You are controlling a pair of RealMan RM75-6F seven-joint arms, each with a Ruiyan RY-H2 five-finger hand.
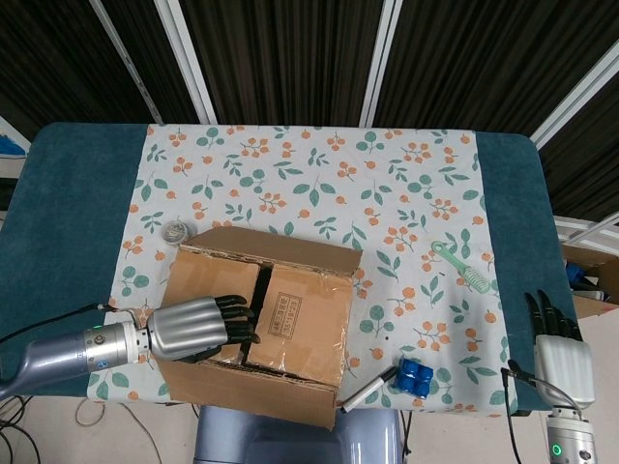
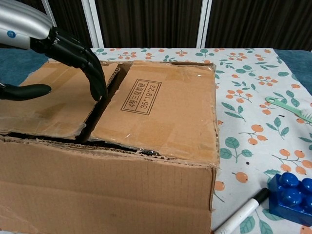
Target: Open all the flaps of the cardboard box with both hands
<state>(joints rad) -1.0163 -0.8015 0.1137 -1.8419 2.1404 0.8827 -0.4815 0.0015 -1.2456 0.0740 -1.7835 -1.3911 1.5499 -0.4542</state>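
The cardboard box (image 1: 290, 329) (image 2: 161, 112) sits at the table's near edge with its top flaps lying closed and a dark slot between them. My left hand (image 1: 193, 327) (image 2: 68, 51) lies over the left flap (image 2: 53, 97), holding nothing. Its fingertips (image 2: 100, 90) reach down at the slot's edge, and the thumb (image 2: 24, 90) stretches out over the flap's near part. My right hand (image 1: 559, 350) hangs off the table's right edge, fingers straight and apart, far from the box. It does not show in the chest view.
A blue toy brick (image 1: 417, 376) (image 2: 292, 192) and a marker (image 1: 366, 391) (image 2: 241, 214) lie right of the box. A green brush (image 1: 462, 267) (image 2: 292, 108) rests further right. A small round metal lid (image 1: 176, 231) sits behind the box's left corner.
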